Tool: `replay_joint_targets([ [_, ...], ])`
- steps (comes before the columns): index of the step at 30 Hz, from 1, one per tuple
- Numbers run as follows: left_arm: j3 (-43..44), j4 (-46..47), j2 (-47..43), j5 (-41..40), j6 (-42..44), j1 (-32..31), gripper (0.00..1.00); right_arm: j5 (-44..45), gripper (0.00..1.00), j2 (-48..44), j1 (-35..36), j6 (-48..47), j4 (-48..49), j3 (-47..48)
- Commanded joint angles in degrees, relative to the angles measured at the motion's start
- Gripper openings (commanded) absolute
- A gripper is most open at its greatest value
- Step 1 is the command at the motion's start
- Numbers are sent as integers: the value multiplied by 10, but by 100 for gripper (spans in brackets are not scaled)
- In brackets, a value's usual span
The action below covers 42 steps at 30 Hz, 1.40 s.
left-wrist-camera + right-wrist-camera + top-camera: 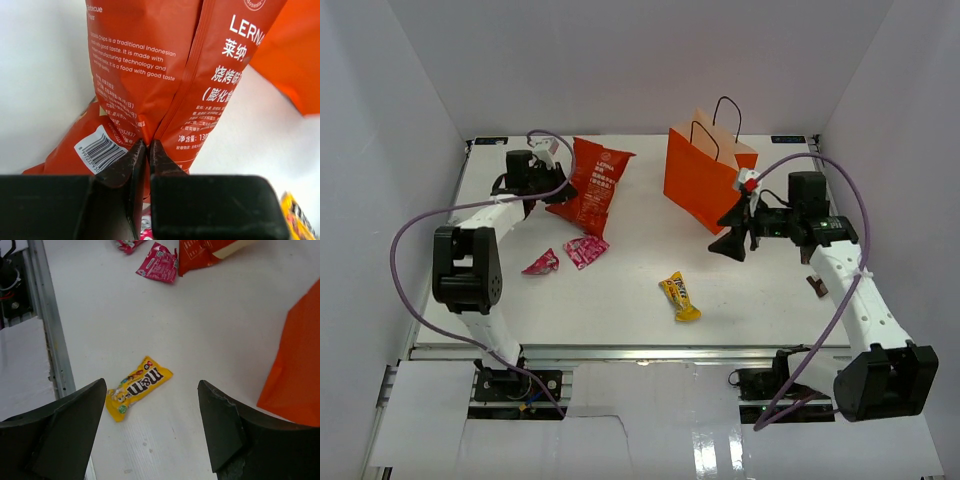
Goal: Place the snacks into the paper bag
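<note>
No snack was in the paper bag (700, 175) at upper centre yet: the left gripper (147, 145) was clamped on the seam of the chip bag (595, 185) (upper left), the right gripper (151, 385) gaped empty, and two pink packets (585, 250) and the yellow packet (680, 297) lay mid-frame.

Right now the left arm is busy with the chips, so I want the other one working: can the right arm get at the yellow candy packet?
Probably yes. The right gripper is open and aimed toward the yellow candy packet, which lies flat on the table with nothing between them.
</note>
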Motion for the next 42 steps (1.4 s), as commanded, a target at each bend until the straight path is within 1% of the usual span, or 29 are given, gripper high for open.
replay_joint_targets([
  [1, -80, 45, -106, 49, 34, -22, 0, 52, 79, 4, 85, 92, 69, 21],
  [2, -100, 56, -122, 50, 30, -28, 0, 69, 78, 13, 107, 107, 77, 25],
  [3, -117, 59, -138, 52, 28, -30, 0, 110, 78, 21, 127, 132, 89, 35],
  [4, -153, 70, -154, 52, 20, -33, 0, 134, 77, 42, 170, 147, 96, 42],
  [5, -172, 76, -189, 52, 15, -36, 0, 156, 77, 55, 188, 165, 104, 51],
  [6, -204, 85, -207, 53, 5, -43, 0, 199, 77, 83, 227, 204, 119, 74],
  [8, -234, 93, -255, 54, -9, -57, 0, 243, 79, 114, 256, 253, 138, 99],
  [9, -248, 96, -270, 55, -15, -62, 0, 299, 81, 144, 274, 329, 164, 118],
  [11, -280, 100, -293, 53, -29, -74, 0, 350, 82, 179, 282, 403, 176, 140],
  [12, -289, 100, -310, 50, -35, -77, 0, 388, 83, 196, 284, 437, 178, 149],
  [13, -299, 101, -319, 49, -41, -78, 0, 392, 86, 222, 284, 481, 179, 162],
  [15, -323, 103, -337, 49, -57, -80, 0, 393, 88, 245, 284, 523, 191, 163],
  [18, -345, 103, -357, 46, -67, -83, 0, 380, 89, 258, 284, 556, 204, 146],
  [23, -369, 92, -374, 38, -71, -86, 0, 392, 93, 258, 286, 566, 239, 87],
  [25, -377, 80, -379, 32, -68, -86, 0, 393, 96, 246, 287, 563, 270, 47],
  [28, -382, 67, -384, 27, -62, -85, 0, 377, 98, 235, 287, 541, 313, -1],
  [30, -381, 62, -388, 25, -59, -85, 0, 368, 100, 232, 289, 506, 325, -25],
  [31, -382, 58, -387, 24, -57, -85, 0, 363, 98, 233, 289, 491, 356, -32],
  [34, -382, 50, -386, 23, -52, -85, 0, 372, 96, 240, 291, 440, 387, -45],
  [40, -383, 43, -385, 15, -42, -86, 0, 388, 95, 260, 295, 383, 425, -32],
  [42, -383, 25, -385, 12, -38, -85, 0, 394, 94, 274, 297, 372, 430, -24],
])
